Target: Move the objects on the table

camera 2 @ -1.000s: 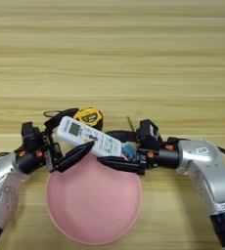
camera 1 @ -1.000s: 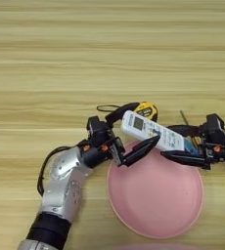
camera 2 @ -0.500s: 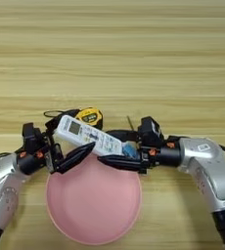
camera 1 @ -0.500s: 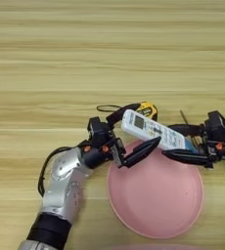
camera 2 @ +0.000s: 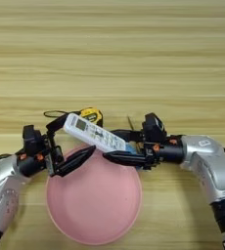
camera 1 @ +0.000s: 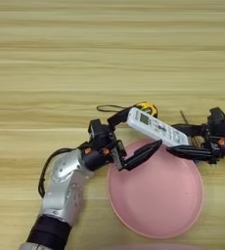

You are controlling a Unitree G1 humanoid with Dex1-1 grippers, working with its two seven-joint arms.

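While my left tool (camera 1: 136, 136) stands wide open around the left end of the white remote (camera 1: 157, 127), its long axis running left-far to right-near above the pink plate (camera 1: 156, 215), my right tool (camera 2: 115, 145) pinches the other end.

Bench (camera 1: 109, 53): light wooden surface with horizontal plank grain, filling the view; far half bare wood; pink round plate (camera 1: 156, 205) rests flat on the near part, right of centre in the left eye view; yellow-and-black tape measure (camera 2: 92, 114) lies on the wood just beyond the plate's far rim, its black loop strap (camera 1: 110, 108) trailing left across the boards; a thin dark stick (camera 1: 184, 118) lies on the wood right of the tape measure
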